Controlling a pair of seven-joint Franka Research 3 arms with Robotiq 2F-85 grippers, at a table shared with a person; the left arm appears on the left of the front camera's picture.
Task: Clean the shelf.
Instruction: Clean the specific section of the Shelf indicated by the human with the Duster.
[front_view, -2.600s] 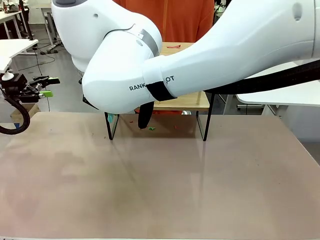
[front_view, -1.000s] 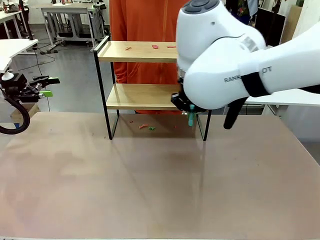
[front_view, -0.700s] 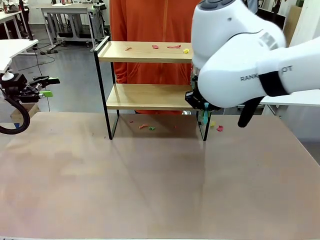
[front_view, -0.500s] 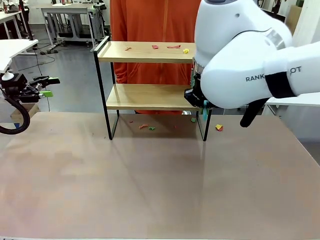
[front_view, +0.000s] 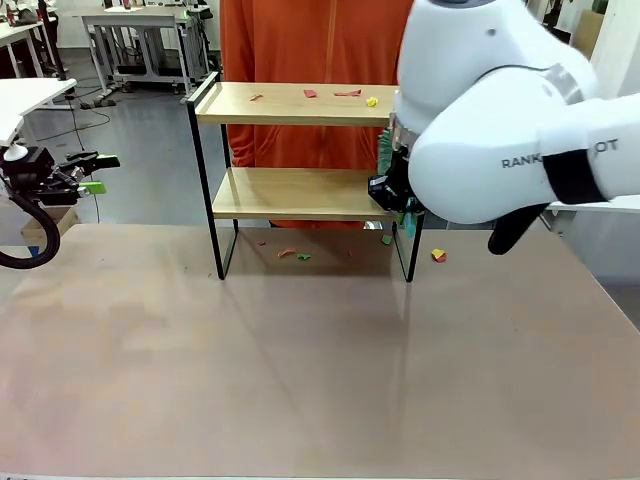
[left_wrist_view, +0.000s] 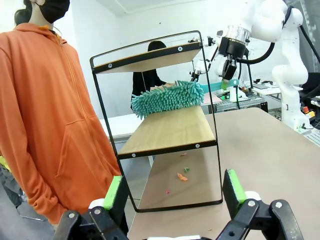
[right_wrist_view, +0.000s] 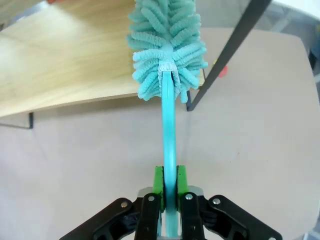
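- Over the last few seconds the right arm had swept along the front of the shelf (front_view: 300, 190) from its left end to its right end. A yellow-and-red scrap (front_view: 438, 256) had come to lie on the bench (front_view: 300, 380), where none lay at first.
- The right gripper (right_wrist_view: 169, 182) was clamped on the teal handle of a duster (right_wrist_view: 167, 50), its green pads pressed flat against both sides of the handle.
- Straight ahead of that gripper, the duster's fluffy head lay at the end of the shelf's lower board (right_wrist_view: 65, 60), hanging over its edge.
- Just past the head, a black leg (right_wrist_view: 235, 50) of the shelf ran down to the bench, and the yellow-and-red scrap lay near its foot.
- Above the right gripper, the top board (front_view: 280, 105) carried red scraps (front_view: 310, 93) and a yellow scrap (front_view: 372, 101).
- Farther from the right gripper, more loose scraps (front_view: 292, 253) in red and green lay on the bench beneath the shelf.
- The left gripper (left_wrist_view: 175, 190) stood well apart from the shelf at its other end, jaws spread wide and holding nothing, pointed at the shelf's end frame.
- A person in an orange hoodie (front_view: 300, 50) stood beyond the shelf, on the far side from both grippers.
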